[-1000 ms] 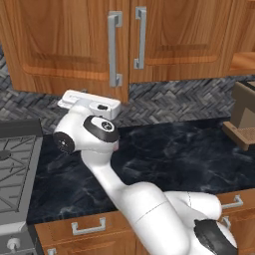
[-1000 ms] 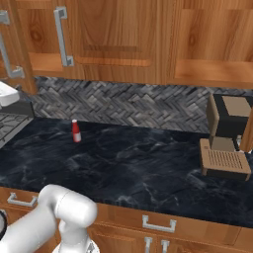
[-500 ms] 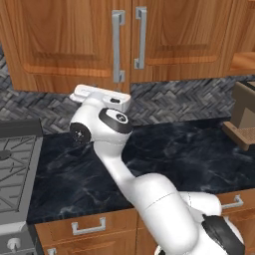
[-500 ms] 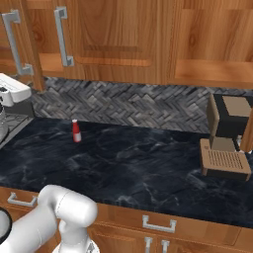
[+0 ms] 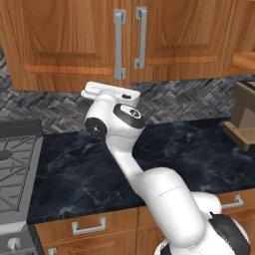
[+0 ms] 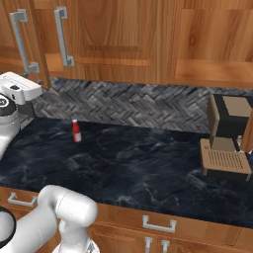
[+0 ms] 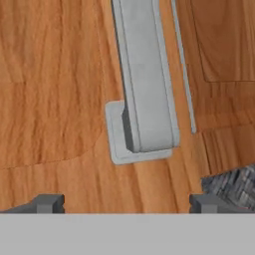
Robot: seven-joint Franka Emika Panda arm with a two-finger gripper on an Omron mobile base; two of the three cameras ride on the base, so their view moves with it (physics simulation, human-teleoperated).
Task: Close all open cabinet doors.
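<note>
Spread, empty claw (image 7: 124,203) just below the long vertical grey metal bar handle (image 7: 145,79) of the warm brown wooden cabinet door (image 7: 55,84), handle centred above in frame.

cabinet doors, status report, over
Gripper open, facing the lower end of the door handle, pushing on the door. Left cabinet door looks ajar here. Nothing in the way.

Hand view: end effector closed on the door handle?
No, the end effector fingertips stand wide apart below the handle, pushing on the door.

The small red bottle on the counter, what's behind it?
Behind the red bottle is the grey herringbone backsplash, with wooden cabinet doors above. The bottle covers a sliver of wall.
</note>
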